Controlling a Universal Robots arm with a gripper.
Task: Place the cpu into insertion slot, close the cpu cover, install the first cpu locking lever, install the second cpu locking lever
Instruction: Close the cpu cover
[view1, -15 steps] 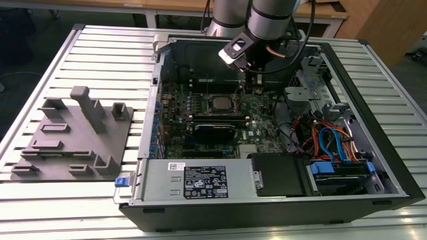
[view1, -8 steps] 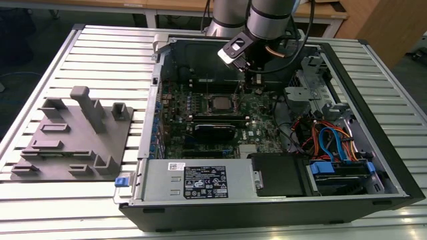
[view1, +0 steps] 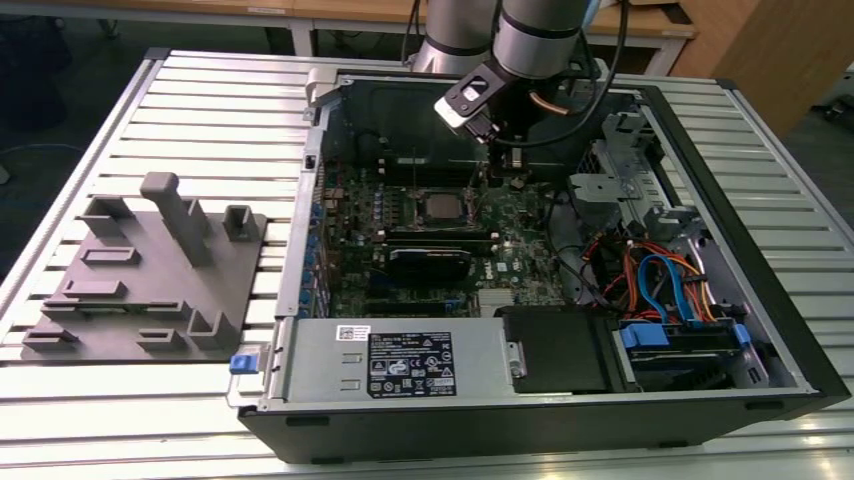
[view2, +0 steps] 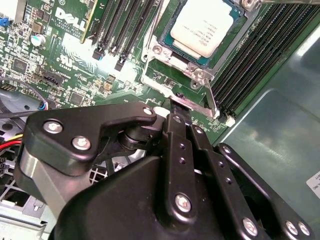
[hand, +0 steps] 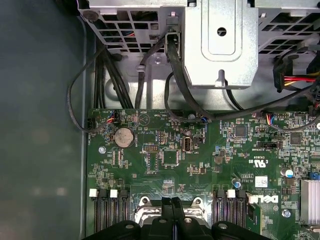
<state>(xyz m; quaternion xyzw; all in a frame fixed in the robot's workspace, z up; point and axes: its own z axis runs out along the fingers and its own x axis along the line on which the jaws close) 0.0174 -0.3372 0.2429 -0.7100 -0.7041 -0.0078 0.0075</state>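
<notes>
Facing second wrist view, cpu fills insertion slot.

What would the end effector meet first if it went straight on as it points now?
Probably the edge of the cpu cover, just ahead of the end effector; depth is unclear, so they may already touch.

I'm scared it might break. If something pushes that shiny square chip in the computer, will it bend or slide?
Probably won't bend: the cpu has a flat metal top, so it looks stiff. It likely won't slide either, since the cpu cover seems to frame its edges.
</notes>
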